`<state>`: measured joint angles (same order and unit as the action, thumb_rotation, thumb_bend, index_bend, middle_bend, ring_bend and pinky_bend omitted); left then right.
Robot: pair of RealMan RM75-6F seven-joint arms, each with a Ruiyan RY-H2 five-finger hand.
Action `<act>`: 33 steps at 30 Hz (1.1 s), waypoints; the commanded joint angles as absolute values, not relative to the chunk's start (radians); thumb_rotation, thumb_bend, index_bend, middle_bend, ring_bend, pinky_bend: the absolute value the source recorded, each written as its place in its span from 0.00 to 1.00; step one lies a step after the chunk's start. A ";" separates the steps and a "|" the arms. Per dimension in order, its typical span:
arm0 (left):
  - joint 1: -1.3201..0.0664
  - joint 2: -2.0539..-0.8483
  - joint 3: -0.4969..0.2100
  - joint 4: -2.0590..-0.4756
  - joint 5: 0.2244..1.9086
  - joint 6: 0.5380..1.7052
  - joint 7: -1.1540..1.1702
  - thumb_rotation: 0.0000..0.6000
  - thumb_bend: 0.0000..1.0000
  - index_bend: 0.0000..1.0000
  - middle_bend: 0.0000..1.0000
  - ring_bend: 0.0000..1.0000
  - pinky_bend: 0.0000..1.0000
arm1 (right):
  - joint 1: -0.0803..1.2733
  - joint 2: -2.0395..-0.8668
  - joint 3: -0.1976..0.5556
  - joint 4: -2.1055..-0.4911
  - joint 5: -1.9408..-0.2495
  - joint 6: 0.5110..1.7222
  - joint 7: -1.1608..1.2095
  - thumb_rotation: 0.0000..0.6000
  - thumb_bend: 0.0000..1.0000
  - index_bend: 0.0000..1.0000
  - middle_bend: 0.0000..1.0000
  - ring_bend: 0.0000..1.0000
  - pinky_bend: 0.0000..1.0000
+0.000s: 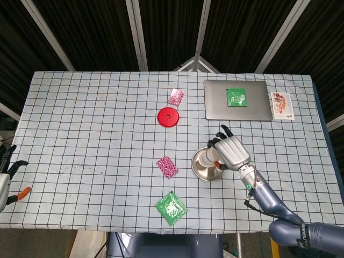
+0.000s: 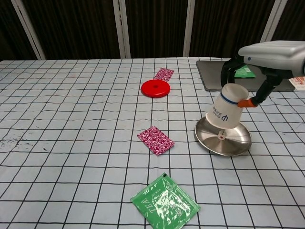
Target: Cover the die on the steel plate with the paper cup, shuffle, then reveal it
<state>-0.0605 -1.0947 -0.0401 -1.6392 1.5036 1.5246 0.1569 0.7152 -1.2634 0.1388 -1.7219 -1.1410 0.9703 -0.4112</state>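
A round steel plate lies on the checked cloth right of centre, with a small white die on it. My right hand holds an upturned white paper cup, tilted, its rim low over the plate and just above the die. In the head view the cup and hand hide the die. My left hand hangs at the table's far left edge, fingers apart, holding nothing.
A red disc and a pink sachet lie at the back middle. Another pink sachet lies left of the plate, a green tea packet near the front. A grey laptop with a green packet sits behind.
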 commanded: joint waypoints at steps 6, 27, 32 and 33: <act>-0.062 -1.099 -0.042 -1.641 1.499 1.522 0.169 1.00 0.23 0.31 0.00 0.00 0.13 | 0.702 -1.291 0.112 -1.671 -1.185 0.991 -0.416 1.00 0.41 0.53 0.51 0.23 0.00; -0.064 -1.103 -0.042 -1.641 1.496 1.520 0.179 1.00 0.23 0.32 0.00 0.00 0.13 | 0.712 -1.357 0.074 -1.623 -1.229 0.949 -0.420 1.00 0.41 0.53 0.51 0.23 0.00; -0.064 -1.104 -0.044 -1.640 1.490 1.518 0.182 1.00 0.23 0.32 0.00 0.00 0.13 | 0.719 -1.377 0.079 -1.586 -1.237 0.946 -0.412 1.00 0.41 0.53 0.51 0.23 0.00; -0.064 -1.104 -0.044 -1.640 1.489 1.517 0.184 1.00 0.23 0.32 0.00 0.00 0.13 | 0.720 -1.381 0.080 -1.577 -1.240 0.946 -0.410 1.00 0.41 0.53 0.51 0.23 0.00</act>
